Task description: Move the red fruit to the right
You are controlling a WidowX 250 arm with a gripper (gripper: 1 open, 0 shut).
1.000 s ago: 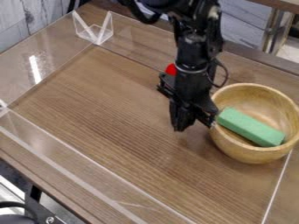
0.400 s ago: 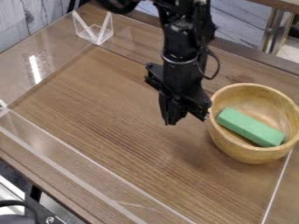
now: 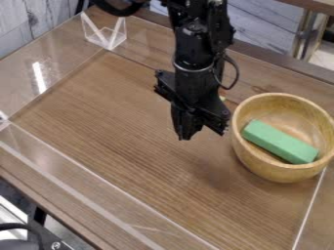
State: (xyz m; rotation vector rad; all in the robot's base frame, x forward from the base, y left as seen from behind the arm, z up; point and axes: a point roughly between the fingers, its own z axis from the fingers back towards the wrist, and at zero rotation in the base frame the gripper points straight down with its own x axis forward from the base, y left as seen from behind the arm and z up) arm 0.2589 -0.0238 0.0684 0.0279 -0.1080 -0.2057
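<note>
My gripper [image 3: 189,134] hangs from the black arm and points straight down over the wooden table, just left of the wooden bowl [image 3: 267,172]. Its fingers are pressed together and I see nothing between them. The tips hover slightly above the tabletop. Only a sliver of the red fruit, its green stem end, shows just right of the arm; the arm is covering the rest.
The bowl at the right holds a green rectangular block [image 3: 278,142]. A clear plastic stand [image 3: 102,33] sits at the far left corner. Low clear walls [image 3: 39,146] run along the table's left and near edges.
The gripper has moved left, away from the bowl, and risen a little, staying shut. A small red spot seen beside the arm a second ago is now covered.
</note>
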